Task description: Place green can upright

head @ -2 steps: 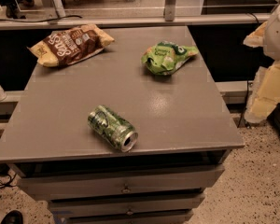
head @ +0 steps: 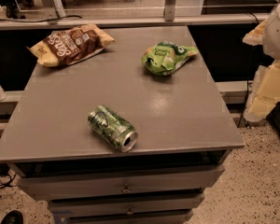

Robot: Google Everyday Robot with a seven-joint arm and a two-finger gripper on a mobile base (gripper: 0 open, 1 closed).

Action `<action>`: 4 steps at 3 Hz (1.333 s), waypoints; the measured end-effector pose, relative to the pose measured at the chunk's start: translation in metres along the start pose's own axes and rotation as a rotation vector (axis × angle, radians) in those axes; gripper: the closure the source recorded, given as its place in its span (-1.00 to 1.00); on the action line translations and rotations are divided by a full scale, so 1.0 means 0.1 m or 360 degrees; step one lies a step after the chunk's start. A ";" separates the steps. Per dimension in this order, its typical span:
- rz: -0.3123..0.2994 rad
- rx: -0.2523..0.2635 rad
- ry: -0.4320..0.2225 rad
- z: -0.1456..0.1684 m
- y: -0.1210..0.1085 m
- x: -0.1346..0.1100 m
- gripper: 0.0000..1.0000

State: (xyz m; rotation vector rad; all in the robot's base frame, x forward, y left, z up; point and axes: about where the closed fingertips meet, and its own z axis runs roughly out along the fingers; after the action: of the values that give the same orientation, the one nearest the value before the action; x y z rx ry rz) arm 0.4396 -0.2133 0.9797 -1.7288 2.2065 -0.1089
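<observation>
Green can (head: 112, 128) lies on its side on the grey worktop (head: 186, 111), close to the front edge and a little left of the middle. It lies at a slant: its silver end faces the front edge and slightly right, and its other end points toward the back left corner. Nothing touches the green can; bare worktop lies all round it.

Farther back, a green snack bag (head: 167, 57) rests flat toward the back right corner, well apart from the can. A brown snack bag (head: 70, 44) lies at the back left corner, one end reaching the left edge. The two bags are apart from each other.

Below the front edge are stacked drawers (head: 126, 185) with small knobs.

Off the right edge of the worktop, level with its back half, stand pale cream and white robot parts; the lower cream piece is probably the hand (head: 269, 90). It is clear of the worktop, well apart from the can, and it is open.
</observation>
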 end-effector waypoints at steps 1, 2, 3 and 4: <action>-0.0002 0.0001 -0.0001 0.00 0.00 0.00 -1.00; -0.0219 0.0023 -0.0075 0.13 -0.12 -0.37 -1.00; -0.0529 0.0065 -0.0188 0.28 -0.24 -0.84 -1.00; -0.0602 0.0077 -0.0194 0.28 -0.25 -0.88 -1.00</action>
State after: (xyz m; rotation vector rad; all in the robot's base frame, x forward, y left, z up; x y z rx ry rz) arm 0.4893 -0.1320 0.9783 -2.0465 1.7574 -0.1406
